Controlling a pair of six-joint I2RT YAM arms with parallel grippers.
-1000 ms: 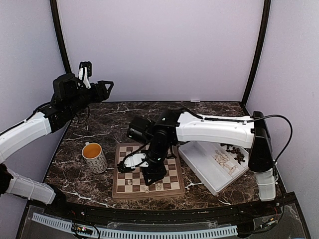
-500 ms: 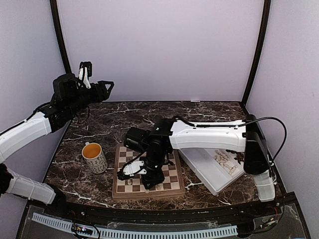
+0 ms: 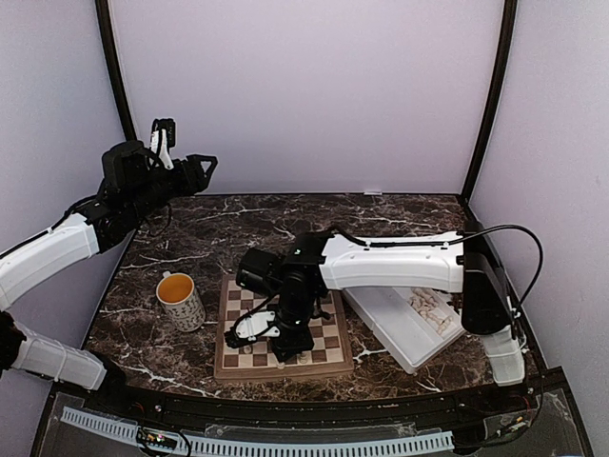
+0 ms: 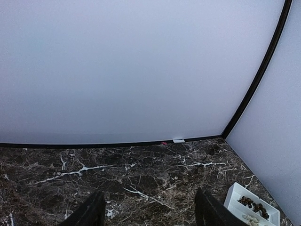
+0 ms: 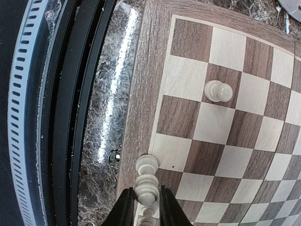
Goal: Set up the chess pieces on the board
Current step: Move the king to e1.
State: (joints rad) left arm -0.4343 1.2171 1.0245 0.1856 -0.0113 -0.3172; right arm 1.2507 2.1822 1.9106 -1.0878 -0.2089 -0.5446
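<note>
"Where is the piece being handled?"

"At the near edge of the board (image 5: 141,70), where the plain border meets the first row of squares. The right gripper (image 5: 145,197) pinches one cream piece (image 5: 146,172), with a finger tight against each side."

"Which way does it point?"

"Its long axis runs in line with the fingers. The broad round end points away from the gripper, toward the wood. I can't tell whether that end touches the board."

"How many pieces are on the board?"

"The wrist view shows three cream ones. One is the pinched piece. Another is a pawn (image 5: 218,91) standing upright on a dark square in the second row from the near edge, well apart from the gripper. From overhead they are too small to count."

"And the other arm?"

"The left gripper (image 3: 195,171) hangs high above the far left of the table (image 3: 190,238). Its fingers are spread with nothing between them."

"Any containers?"

"Two. One white tray (image 3: 390,328) lies just right of the board. It has pale pieces (image 3: 428,307) heaped in one compartment and dark pieces (image 4: 248,202) in another, both too small to count. One mug (image 3: 181,303) stands upright left of the board. It is orange-yellow inside, but I can't tell whether that is drink or glaze."
</note>
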